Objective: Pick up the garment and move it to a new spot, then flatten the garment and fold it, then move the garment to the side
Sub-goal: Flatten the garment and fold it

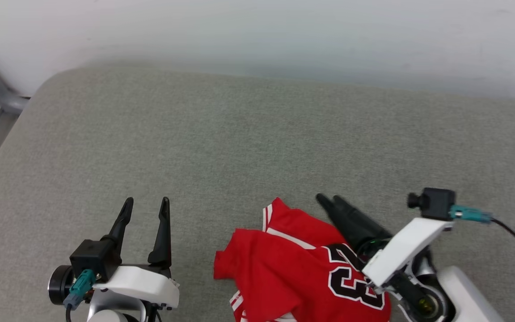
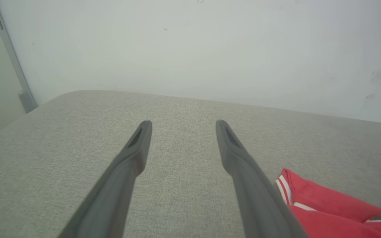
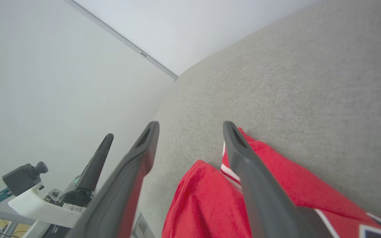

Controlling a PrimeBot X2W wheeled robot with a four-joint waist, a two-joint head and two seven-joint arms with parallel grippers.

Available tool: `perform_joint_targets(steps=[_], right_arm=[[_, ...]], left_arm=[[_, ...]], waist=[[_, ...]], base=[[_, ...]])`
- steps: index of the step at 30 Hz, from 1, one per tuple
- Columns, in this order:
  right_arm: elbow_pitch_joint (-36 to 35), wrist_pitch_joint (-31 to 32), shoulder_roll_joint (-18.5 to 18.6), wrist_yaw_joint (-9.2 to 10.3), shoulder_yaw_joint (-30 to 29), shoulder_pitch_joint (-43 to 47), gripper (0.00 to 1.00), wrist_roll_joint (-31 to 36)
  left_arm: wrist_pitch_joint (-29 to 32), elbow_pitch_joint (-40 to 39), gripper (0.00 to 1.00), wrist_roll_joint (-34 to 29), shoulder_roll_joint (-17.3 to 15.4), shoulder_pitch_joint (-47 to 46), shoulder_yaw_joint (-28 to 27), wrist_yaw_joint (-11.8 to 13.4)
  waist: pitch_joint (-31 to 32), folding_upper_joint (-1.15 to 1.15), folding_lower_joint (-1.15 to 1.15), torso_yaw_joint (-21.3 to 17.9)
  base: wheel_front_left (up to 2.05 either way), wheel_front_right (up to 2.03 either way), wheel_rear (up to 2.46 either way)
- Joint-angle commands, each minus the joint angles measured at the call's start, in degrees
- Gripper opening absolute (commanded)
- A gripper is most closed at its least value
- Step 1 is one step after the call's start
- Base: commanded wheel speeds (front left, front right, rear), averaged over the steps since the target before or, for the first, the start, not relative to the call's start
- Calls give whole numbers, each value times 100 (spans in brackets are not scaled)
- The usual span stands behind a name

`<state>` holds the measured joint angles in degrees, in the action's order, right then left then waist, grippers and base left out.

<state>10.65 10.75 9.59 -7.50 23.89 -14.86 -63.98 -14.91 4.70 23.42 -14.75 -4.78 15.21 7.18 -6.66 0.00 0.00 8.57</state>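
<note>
I am looking down at the crumpled red jersey T-shirt with striped red-and-white trim and a black "23" print. It is lying in a heap on the grey fabric-covered padded bench, at its near edge and right of centre.

My right hand is hanging over the shirt's far right part, just beside the number. In the right wrist view its two dark fingers are standing apart with nothing between them, and the red cloth is lying under them. I cannot tell whether a fingertip is touching it.

My left hand is hovering over bare bench, to the left of the shirt and apart from it, with its fingers spread and nothing in them. The shirt's striped edge is showing at the lower right of the left wrist view.
</note>
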Motion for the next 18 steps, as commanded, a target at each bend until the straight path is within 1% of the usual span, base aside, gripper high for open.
perform_joint_targets(steps=[1,3,5,8,11,14,18], right_arm=[[-48,-243,116,3,-91,-8,100,254],[-11,-535,263,3,-253,42,100,665],[63,-801,383,3,-474,105,100,1214],[139,-1105,454,3,-1010,240,100,2104],[23,-1256,412,3,-1638,412,100,2985],[-276,-1254,276,3,-2218,663,100,3793],[-868,-1053,69,3,-2647,1031,100,4580]], left_arm=[[-39,16,100,-44,-24,84,-29,-10],[-39,30,100,-61,-36,104,-49,-9],[-39,47,100,-69,-54,135,-81,6],[-39,60,100,-65,-75,219,-129,29],[-39,39,100,-85,-107,248,-155,42],[-39,28,100,-86,-132,341,-186,80],[-40,5,100,-75,-170,428,-242,124]], waist=[[115,0,0,-137],[178,0,0,-235],[251,0,0,-338],[352,0,0,-489],[434,0,0,-619],[524,0,0,-738],[640,0,0,-888]], base=[[0,0,0],[0,0,0],[0,0,0],[0,0,0],[0,0,0],[0,0,0],[0,0,0]])
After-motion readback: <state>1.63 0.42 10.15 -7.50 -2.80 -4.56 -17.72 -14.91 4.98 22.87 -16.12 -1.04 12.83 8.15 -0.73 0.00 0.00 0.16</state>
